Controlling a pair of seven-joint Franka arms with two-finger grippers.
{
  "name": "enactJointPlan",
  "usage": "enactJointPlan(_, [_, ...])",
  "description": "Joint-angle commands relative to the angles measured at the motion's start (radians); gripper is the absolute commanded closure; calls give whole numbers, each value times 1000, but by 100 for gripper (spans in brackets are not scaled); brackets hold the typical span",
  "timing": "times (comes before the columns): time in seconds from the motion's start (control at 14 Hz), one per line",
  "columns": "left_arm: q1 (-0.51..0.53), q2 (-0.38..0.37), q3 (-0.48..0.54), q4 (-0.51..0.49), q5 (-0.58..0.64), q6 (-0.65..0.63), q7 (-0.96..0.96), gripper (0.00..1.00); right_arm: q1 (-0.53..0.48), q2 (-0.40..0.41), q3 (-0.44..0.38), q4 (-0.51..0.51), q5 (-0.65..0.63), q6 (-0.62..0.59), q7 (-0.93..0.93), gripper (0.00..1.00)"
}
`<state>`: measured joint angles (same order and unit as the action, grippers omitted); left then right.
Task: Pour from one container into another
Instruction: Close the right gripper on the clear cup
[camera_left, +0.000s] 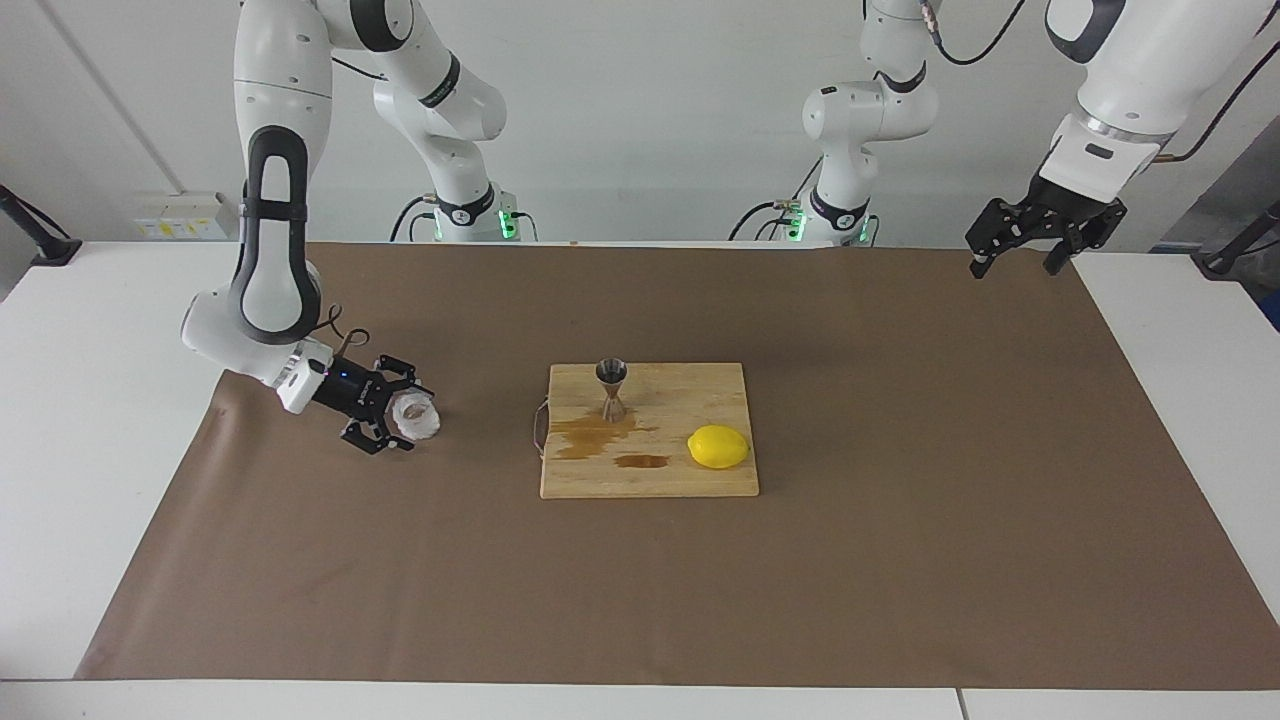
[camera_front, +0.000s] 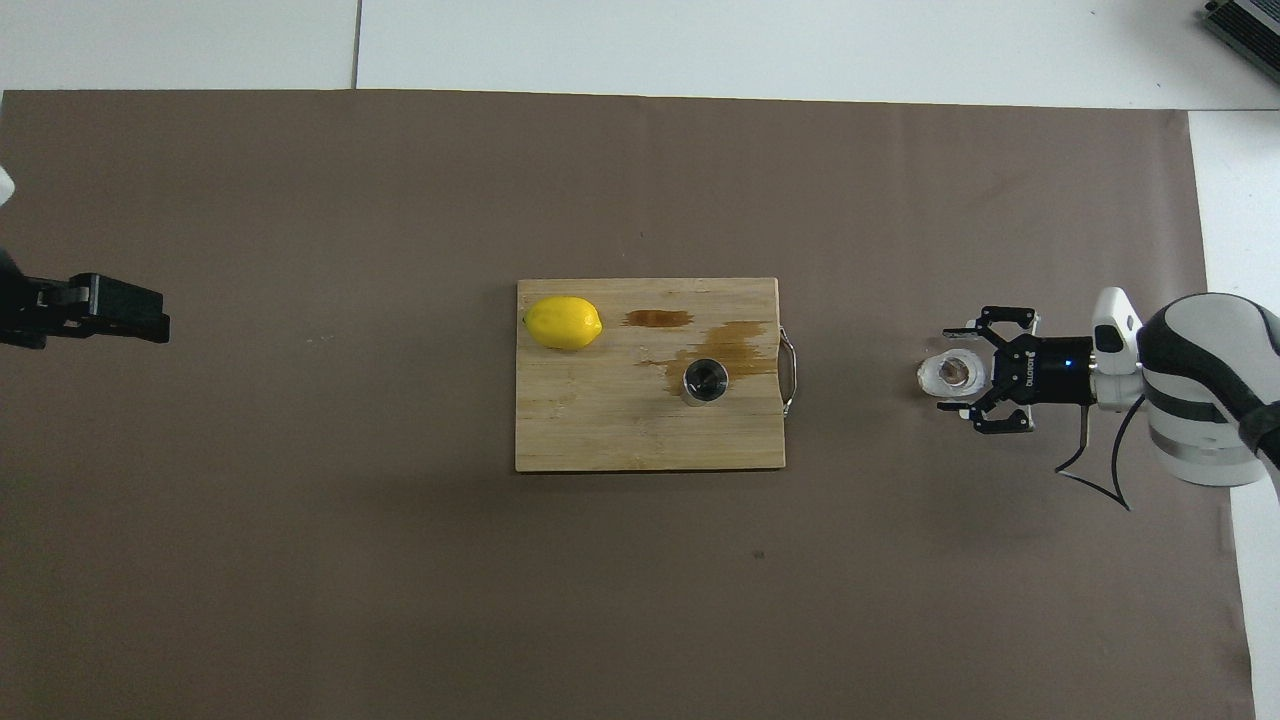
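The clear knobbly glass cup (camera_left: 414, 418) sits on the brown table cover toward the right arm's end; it also shows in the overhead view (camera_front: 950, 372). My right gripper (camera_left: 403, 410) is low at the cup, fingers open on either side of it, and also shows in the overhead view (camera_front: 957, 370). The steel jigger (camera_left: 612, 388) stands upright on a wooden board (camera_left: 700, 385); from overhead the jigger (camera_front: 706, 380) shows its open top. My left gripper (camera_left: 1020, 262) is open and empty, raised over the left arm's end of the table, where that arm waits.
A yellow lemon (camera_left: 718, 446) lies on the board beside the jigger, toward the left arm's end. Brown wet stains (camera_left: 600, 435) spread on the board by the jigger's foot. The board (camera_front: 600, 420) has a wire handle (camera_front: 790, 372) facing the cup.
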<state>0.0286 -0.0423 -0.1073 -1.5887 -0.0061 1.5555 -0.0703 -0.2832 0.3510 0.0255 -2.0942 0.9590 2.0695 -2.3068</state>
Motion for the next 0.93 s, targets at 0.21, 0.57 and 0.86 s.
enactJointPlan(0.21, [-3, -30, 17, -30, 3, -8, 9, 0, -2, 3, 5, -10, 27, 31, -34, 52])
enactJointPlan(0.57, [-1, -30, 18, -30, 3, -8, 9, 0, -2, 2, 5, -7, 27, 8, -34, 66])
enactJointPlan(0.86, [-1, -30, 17, -30, 3, -8, 9, 0, -2, -7, 17, 3, 26, 1, -26, 66])
